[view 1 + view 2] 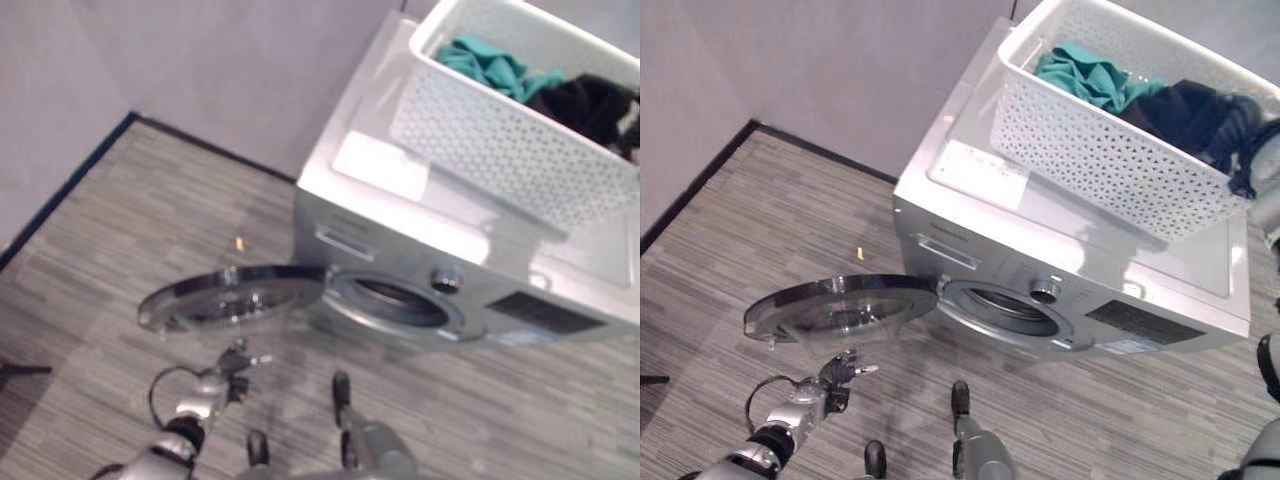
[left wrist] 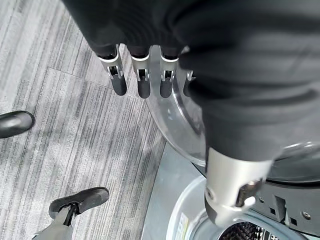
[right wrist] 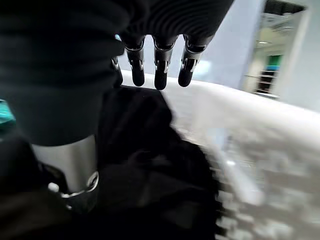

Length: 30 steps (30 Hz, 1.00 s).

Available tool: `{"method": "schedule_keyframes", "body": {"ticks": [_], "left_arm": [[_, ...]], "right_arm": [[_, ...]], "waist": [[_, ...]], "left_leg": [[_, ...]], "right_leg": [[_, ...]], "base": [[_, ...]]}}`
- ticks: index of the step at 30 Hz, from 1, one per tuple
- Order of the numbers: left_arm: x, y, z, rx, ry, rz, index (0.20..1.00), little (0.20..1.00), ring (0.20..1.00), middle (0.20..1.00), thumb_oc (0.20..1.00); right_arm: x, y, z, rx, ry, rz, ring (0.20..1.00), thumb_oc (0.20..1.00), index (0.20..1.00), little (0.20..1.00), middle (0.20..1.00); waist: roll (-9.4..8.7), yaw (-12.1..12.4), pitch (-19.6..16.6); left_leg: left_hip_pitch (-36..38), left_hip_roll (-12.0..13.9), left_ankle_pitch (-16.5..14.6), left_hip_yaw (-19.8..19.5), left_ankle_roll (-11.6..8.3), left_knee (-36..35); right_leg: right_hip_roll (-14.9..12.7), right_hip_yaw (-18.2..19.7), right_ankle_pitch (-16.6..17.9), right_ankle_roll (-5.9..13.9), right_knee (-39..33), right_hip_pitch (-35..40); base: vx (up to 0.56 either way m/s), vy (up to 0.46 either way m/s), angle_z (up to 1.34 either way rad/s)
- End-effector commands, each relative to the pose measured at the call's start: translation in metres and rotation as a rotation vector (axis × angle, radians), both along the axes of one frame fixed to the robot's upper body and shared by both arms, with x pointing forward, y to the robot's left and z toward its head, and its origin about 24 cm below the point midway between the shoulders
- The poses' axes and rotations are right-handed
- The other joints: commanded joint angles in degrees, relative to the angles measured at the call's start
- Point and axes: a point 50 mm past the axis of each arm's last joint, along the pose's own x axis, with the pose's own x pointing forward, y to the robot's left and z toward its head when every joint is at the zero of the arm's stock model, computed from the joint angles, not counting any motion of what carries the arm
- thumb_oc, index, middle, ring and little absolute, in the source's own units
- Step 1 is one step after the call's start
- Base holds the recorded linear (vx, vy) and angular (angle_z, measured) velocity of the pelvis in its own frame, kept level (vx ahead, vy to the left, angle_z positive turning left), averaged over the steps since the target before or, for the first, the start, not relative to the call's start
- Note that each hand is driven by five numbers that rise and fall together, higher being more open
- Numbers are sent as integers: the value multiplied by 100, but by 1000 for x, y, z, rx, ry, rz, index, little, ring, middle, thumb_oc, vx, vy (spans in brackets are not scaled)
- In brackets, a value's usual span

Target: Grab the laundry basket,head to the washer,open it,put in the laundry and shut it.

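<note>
- The washer [image 1: 1080,270], silver-grey and front-loading, stands against a pale wall; its right end is cut off in the left eye view.
- Its round door [image 1: 835,308] is swung fully open to the robot's left and juts out over the striped grey floor [image 1: 760,220]. The drum opening [image 1: 1012,305] is uncovered and dark, so its inside is hard to make out.
- Open floor lies to the left of the door as far as the wall's dark skirting.
- The white perforated laundry basket [image 1: 1090,150] sits on top of the washer, near the back; its far corner is cut off.
- Inside it lie a teal garment [image 1: 1085,75] to the left and dark clothes [image 1: 1185,110] to the right.
- The right hand [image 3: 157,67] hangs over the dark clothes with fingers straight, side by side, holding nothing.
- The left hand [image 1: 840,372] is low, just in front of the door's rim, fingers straight and loosely spread, touching nothing; its wrist view looks down past them at the door glass.
</note>
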Motion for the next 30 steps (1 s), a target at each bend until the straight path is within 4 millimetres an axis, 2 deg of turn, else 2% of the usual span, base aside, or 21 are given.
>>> {"method": "schedule_keyframes", "body": {"ticks": [1, 5, 8, 14, 15, 18, 19, 24, 26, 27, 29, 30], "left_arm": [[17, -7, 9, 22, -38, -100, 1000, 1000, 1000, 1000, 1000], [15, -11, 7, 8, -27, -114, 1000, 1000, 1000, 1000, 1000], [15, -10, 10, -6, -48, -117, 1000, 1000, 1000, 1000, 1000], [11, -4, 10, -14, -55, -109, 1000, 1000, 1000, 1000, 1000], [5, 3, 7, -6, -38, -91, 1000, 1000, 1000, 1000, 1000], [-10, 16, -1, 5, 7, -41, 1000, 1000, 1000, 1000, 1000], [-17, 22, -3, 1, 8, -17, 1000, 1000, 1000, 1000, 1000], [-27, 26, -4, -18, 0, -6, 1000, 1000, 1000, 1000, 1000], [-27, 25, -4, -25, -3, -2, 1000, 1000, 1000, 1000, 1000], [-27, 25, -4, -23, 0, -2, 1000, 1000, 1000, 1000, 1000], [-25, 21, -4, -26, 4, -16, 1000, 1000, 1000, 1000, 1000], [-25, 19, -5, -28, 5, -23, 1000, 1000, 1000, 1000, 1000]], "right_arm": [[-4, -7, 10, 25, -18, -6, 1000, 1000, 1000, 1000, 1000], [-5, -7, 13, 19, -16, 1, 1000, 1000, 1000, 1000, 1000], [-6, -13, 5, 44, 24, -18, 1000, 1000, 1000, 1000, 1000], [-10, -26, -7, 44, 75, -70, 1000, 1000, 1000, 1000, 1000], [-16, -43, -9, 42, 83, -146, 1000, 1000, 1000, 1000, 1000], [-26, -65, 0, 29, 64, -277, 1000, 1000, 1000, 1000, 1000], [-30, -74, 3, 62, 38, -332, 1000, 1000, 1000, 1000, 1000], [-39, -86, 18, 108, -22, -418, 1000, 1000, 1000, 1000, 1000], [-41, -89, 15, 121, -17, -431, 1000, 1000, 1000, 1000, 1000], [-41, -93, 3, 143, 23, -453, 937, 937, 937, 937, 937], [-43, -98, -16, 175, 90, -489, 200, 200, 200, 200, 200], [-42, -98, -24, 188, 107, -486, 200, 200, 200, 200, 200]], "waist": [[39, 215, -62], [-84, 240, -157], [-180, 293, -205], [-163, 341, -169], [-113, 372, -106], [-16, 448, -31], [57, 530, 16], [257, 683, 53], [306, 702, 63], [313, 722, 77], [321, 738, 72], [318, 738, 69]], "left_leg": [[378, 896, 642, 171, -223, 242], [491, 908, 582, 187, -215, 279], [533, 914, 507, 175, -213, 336], [538, 913, 476, 183, -218, 295], [481, 910, 521, 157, -225, 289], [388, 899, 669, 115, -238, 276], [333, 899, 803, 65, -240, 264], [125, 926, 1313, -99, -258, 238], [36, 953, 1396, -134, -257, 274], [-11, 971, 1409, -162, -239, 323], [-28, 1025, 1423, -186, -228, 364], [-34, 1035, 1427, -188, -227, 370]], "right_leg": [[-253, -202, -947, 398, 1497, -689], [-237, -197, -934, 409, 1441, -526], [-266, -217, -940, 421, 1367, -402], [-286, -248, -977, 417, 1394, -432], [-288, -267, -996, 400, 1434, -503], [-264, -259, -996, 380, 1473, -628], [-260, -259, -1002, 366, 1536, -738], [-292, -344, -1121, 310, 1687, -899], [-290, -379, -1185, 275, 1744, -929], [-278, -407, -1218, 244, 1802, -956], [-262, -445, -1266, 214, 1869, -974], [-253, -451, -1273, 210, 1872, -980]], "base": [[83, 28, 4], [54, 10, 4], [50, -5, -1], [6, -1, 0], [-14, -19, 7], [-30, -40, 15], [-29, -74, 1], [-1, -70, 3], [5, -92, 20], [14, -84, 22], [24, -80, 14], [21, -58, 8]]}}
